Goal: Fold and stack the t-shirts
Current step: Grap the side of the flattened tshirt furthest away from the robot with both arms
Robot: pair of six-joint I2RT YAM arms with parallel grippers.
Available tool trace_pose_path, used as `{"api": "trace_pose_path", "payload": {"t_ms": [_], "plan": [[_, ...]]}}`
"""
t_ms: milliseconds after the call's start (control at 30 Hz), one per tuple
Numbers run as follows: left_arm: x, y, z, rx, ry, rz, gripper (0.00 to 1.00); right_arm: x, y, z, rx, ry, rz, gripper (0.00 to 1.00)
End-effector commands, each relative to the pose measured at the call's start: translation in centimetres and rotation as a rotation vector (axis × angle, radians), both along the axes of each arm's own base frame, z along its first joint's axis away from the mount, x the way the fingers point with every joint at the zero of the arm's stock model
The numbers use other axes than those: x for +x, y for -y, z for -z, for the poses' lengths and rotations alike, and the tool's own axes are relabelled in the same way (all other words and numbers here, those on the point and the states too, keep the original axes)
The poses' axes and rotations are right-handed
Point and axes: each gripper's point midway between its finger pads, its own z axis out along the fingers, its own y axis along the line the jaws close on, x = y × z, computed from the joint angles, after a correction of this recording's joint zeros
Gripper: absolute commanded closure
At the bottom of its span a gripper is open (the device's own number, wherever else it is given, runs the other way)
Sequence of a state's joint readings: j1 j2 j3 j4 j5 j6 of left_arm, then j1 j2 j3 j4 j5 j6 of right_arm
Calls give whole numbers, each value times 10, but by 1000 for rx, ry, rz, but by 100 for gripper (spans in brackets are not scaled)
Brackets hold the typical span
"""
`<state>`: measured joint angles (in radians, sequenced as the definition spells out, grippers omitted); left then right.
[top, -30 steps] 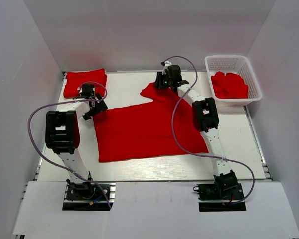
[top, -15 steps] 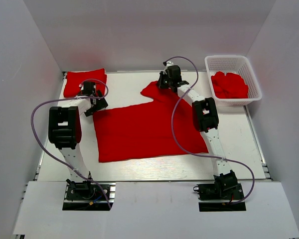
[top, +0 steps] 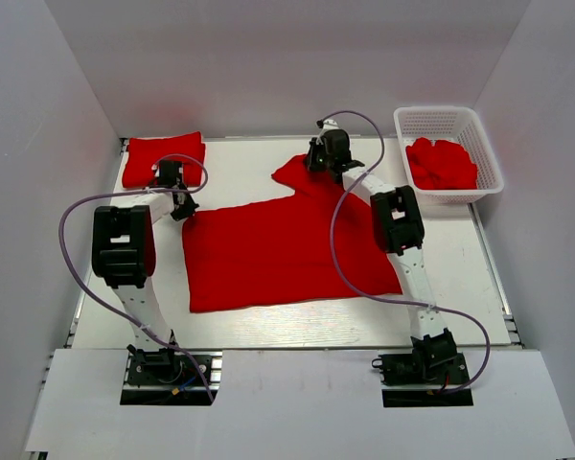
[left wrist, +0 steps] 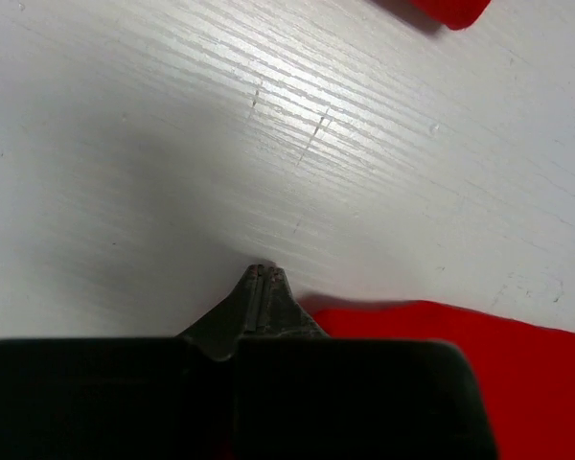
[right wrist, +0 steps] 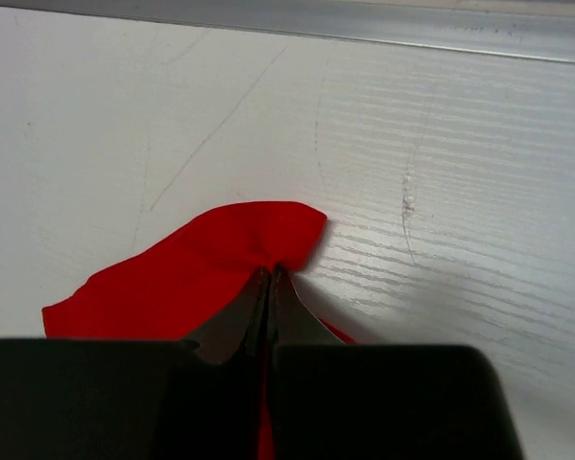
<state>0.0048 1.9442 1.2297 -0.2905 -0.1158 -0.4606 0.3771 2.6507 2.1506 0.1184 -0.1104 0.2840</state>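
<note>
One red t-shirt (top: 278, 254) lies spread flat mid-table. My left gripper (top: 180, 206) is at its far-left corner. In the left wrist view it (left wrist: 265, 272) is shut, its tips just past the cloth edge, and the red cloth (left wrist: 479, 374) runs in under the finger bases. My right gripper (top: 321, 161) is at the far sleeve. In the right wrist view it (right wrist: 271, 270) is shut, pinching a pucker of that sleeve (right wrist: 201, 278). A folded t-shirt (top: 163, 158) lies at the back left. Another one (top: 441, 163) lies crumpled in the basket.
The white lattice basket (top: 448, 120) stands at the back right corner. White walls close in the table at the back and both sides. A metal rail (right wrist: 364, 24) runs along the far table edge just beyond the right gripper.
The left gripper's wide-open fingers have shut at the t-shirt's far-left corner. The right gripper has finished shutting on the sleeve. Both arms shifted only slightly.
</note>
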Motion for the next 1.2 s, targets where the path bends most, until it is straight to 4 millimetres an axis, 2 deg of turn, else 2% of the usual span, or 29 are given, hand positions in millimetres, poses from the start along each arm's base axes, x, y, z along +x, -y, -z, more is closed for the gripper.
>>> {"api": "trace_pose_path", "payload": {"t_ms": [0,33,67,167,200,233,267,300,367,400,500,533,567,600,633,667,733,767,833,867,900,933,967,1033,1067,1100,1133,1167], "plan": [[-19,0,5,-2,-56,-2,100,15,-2,-90,42,224,4,100],[-15,0,1,4,-45,8,100,14,-2,-108,50,253,-4,100],[-8,-1,-5,12,-21,20,100,13,-4,-112,50,265,-11,100],[1,3,-20,25,23,45,100,9,-1,-149,47,359,-33,100],[2,5,-26,15,37,52,100,5,1,-146,32,361,-41,100],[2,4,-24,22,42,62,100,4,2,-152,19,383,-44,100],[6,6,-37,21,79,80,100,0,8,-167,5,415,-39,100],[8,8,-41,19,100,94,100,-2,9,-165,-12,414,-45,100],[6,12,-45,26,119,113,100,-8,14,-176,-64,438,-60,100],[6,15,-53,22,143,134,100,-12,16,-168,-86,429,-69,100],[2,18,-53,10,150,145,100,-23,24,-176,-151,459,-91,100],[0,18,-61,11,165,145,100,-27,29,-175,-170,460,-95,100],[0,17,-64,19,173,154,100,-32,29,-167,-196,452,-110,100],[-3,19,-60,11,162,160,100,-37,31,-183,-199,478,-109,100],[-4,20,-63,10,175,174,100,-38,35,-183,-224,486,-110,100],[-4,22,-67,3,185,181,100,-45,39,-166,-257,462,-122,100],[-11,24,-67,-1,182,196,100,-53,48,-169,-284,464,-116,100],[-12,26,-67,-10,183,204,100,-59,49,-161,-293,451,-123,100],[-19,26,-69,-10,186,204,100,-66,54,-171,-305,472,-121,100],[-21,26,-69,-10,186,204,100,-73,54,-171,-309,471,-131,100],[-27,26,-67,-11,178,204,100,-78,58,-161,-321,454,-135,100],[-29,26,-74,-9,195,204,100,-85,60,-160,-322,452,-138,100],[-30,26,-75,-8,204,204,100,-90,61,-171,-315,469,-132,100],[-39,26,-72,-9,195,204,100,-102,69,-151,-322,421,-118,100],[-42,29,-73,-10,197,213,100,-107,75,-171,-314,455,-98,100],[-47,29,-73,-9,204,213,100,-114,78,-160,-325,432,-96,100],[-50,31,-73,-18,203,220,100,-124,81,-158,-327,425,-100,100],[-54,31,-72,-25,201,212,100,-129,84,-169,-319,442,-89,100]]}}
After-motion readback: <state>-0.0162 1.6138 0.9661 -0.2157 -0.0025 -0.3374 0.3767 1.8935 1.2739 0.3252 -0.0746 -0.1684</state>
